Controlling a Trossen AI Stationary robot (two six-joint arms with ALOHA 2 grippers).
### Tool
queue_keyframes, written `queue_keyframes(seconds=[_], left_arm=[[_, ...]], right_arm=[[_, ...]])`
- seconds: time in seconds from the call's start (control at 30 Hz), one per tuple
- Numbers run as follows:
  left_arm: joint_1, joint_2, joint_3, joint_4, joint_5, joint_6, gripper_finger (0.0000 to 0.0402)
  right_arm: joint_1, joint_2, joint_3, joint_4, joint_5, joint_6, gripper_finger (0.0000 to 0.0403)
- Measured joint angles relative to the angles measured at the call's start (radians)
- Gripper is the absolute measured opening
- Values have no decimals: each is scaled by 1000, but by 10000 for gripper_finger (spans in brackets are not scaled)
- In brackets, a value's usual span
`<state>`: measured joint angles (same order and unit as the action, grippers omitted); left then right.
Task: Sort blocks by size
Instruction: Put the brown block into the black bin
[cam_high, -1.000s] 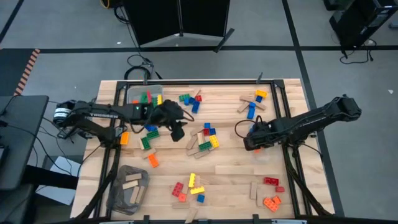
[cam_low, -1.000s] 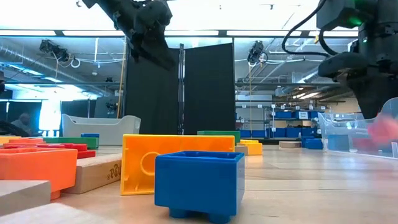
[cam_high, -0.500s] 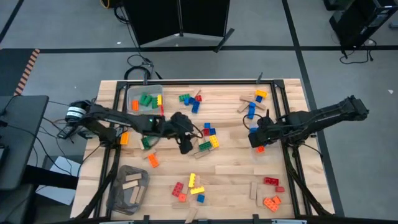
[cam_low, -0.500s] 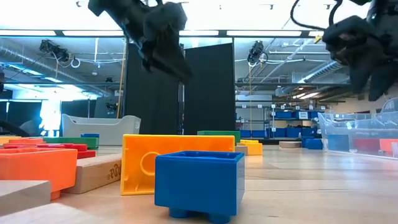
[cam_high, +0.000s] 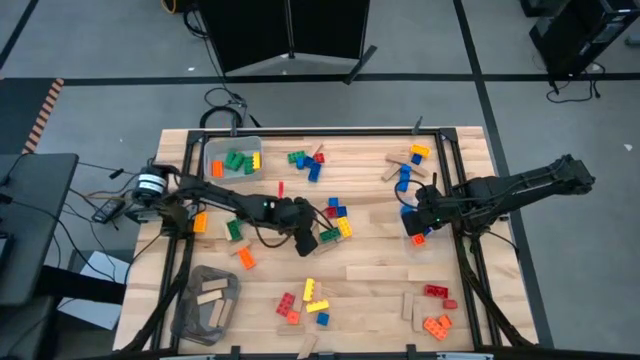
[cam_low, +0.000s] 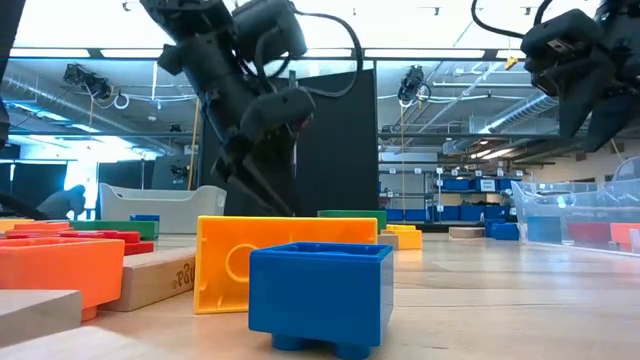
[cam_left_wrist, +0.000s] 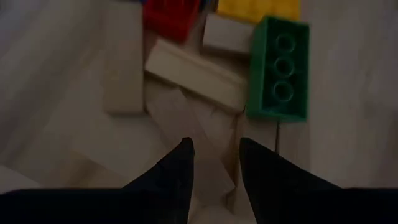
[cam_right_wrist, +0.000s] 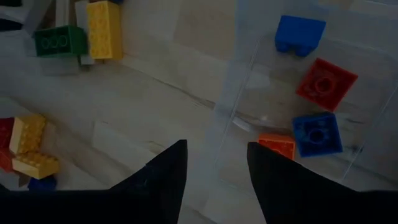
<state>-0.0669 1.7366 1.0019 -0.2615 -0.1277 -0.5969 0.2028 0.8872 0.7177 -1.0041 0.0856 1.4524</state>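
- Two dark arms reach over a pale wooden table (cam_high: 370, 270) with plank seams, standing on a grey floor crossed by dark lines.
- Many blocks (cam_high: 315, 298) lie scattered over the table: a mixed cluster near the middle, red and yellow ones toward the near edge, orange and red ones at the near right corner, blue and yellow ones at the far right.
- Left gripper (cam_high: 306, 243) is low over the middle cluster; its fingers (cam_left_wrist: 180, 168) stand slightly apart with nothing between them, pointing at tan wooden pieces (cam_left_wrist: 194, 71) beside a green brick (cam_left_wrist: 280, 68).
- Right gripper (cam_high: 416, 222) hovers at the right side of the table, over the edge of a clear bin (cam_right_wrist: 292, 81) that contains blue, red and orange bricks; its fingers (cam_right_wrist: 165, 171) are parted and empty.
- A clear bin at the far left (cam_high: 232, 160) holds green, orange and yellow bricks; a grey bin at the near left (cam_high: 207, 300) holds tan wooden pieces.
- From table height, an orange brick (cam_low: 285, 262) and a blue brick (cam_low: 320, 295) sit closest to the camera.
- Behind the table stands a black panel (cam_low: 335, 140); farther back, shelving with blue crates, ceiling lights, and a person (cam_low: 70, 200) at the far left.
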Motion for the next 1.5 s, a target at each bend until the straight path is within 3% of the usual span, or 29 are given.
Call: queue_keyframes(seconds=[0.3, 0.53, 0.9, 1.37, 1.5], left_arm=[[-1, 81, 7, 21, -1, -10, 136], [-1, 85, 6, 5, -66, -10, 136], [-11, 87, 1, 35, -72, -88, 136], [-10, 89, 1, 94, -53, -76, 188], [1, 94, 49, 52, -4, -26, 190]], right_arm=[[0, 1, 0, 1, 0, -16, 181], [0, 1, 0, 1, 0, -16, 181], [0, 1, 0, 1, 0, -16, 181], [0, 1, 0, 10, 0, -36, 181], [0, 1, 0, 15, 0, -42, 181]])
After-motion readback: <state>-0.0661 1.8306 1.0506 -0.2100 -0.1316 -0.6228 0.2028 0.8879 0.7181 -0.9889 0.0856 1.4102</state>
